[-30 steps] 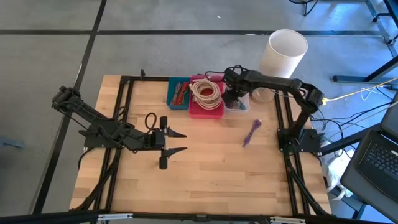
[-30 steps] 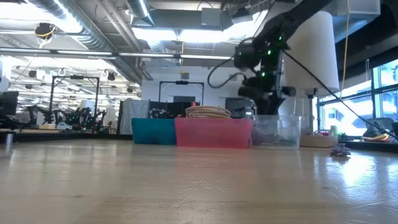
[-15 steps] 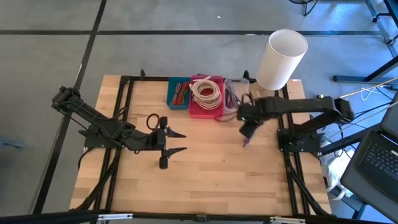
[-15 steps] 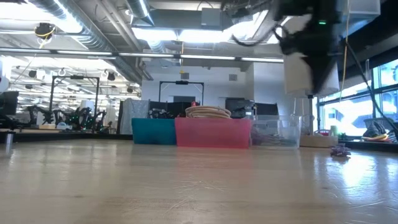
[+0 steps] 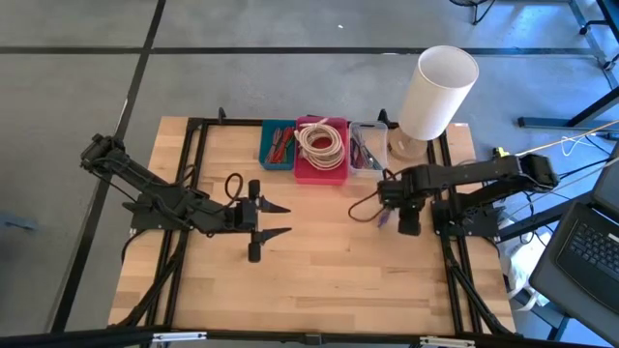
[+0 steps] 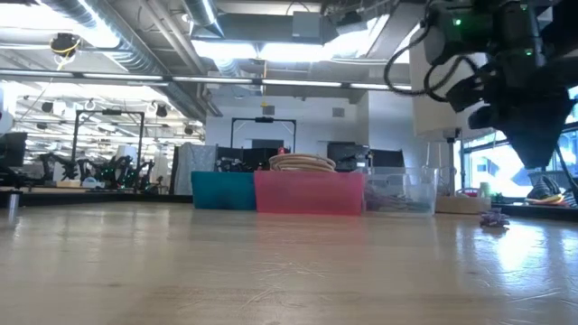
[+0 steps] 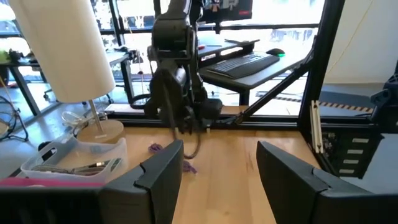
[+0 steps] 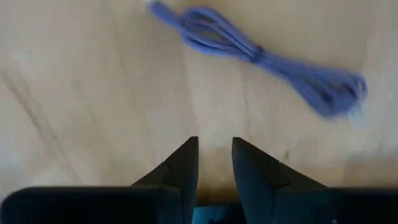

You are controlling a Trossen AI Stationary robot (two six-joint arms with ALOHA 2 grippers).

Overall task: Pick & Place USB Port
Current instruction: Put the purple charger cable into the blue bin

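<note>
The right claw (image 8: 211, 155) had swung from the clear bin (image 5: 368, 147) to above the purple cable (image 8: 261, 53) (slightly parted, empty), ready to pick.

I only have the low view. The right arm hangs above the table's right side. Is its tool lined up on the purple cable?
Observer: From the right wrist view, the purple cable lies bundled on the wood just ahead of the right tool, not between its tips.
Operator: Is it holding anything?
Observer: No. Bare wood shows in the narrow gap between its fingers.
Operator: Where is the left arm?
Observer: The left tool sits open at mid-table, pointing toward the right arm.
</note>
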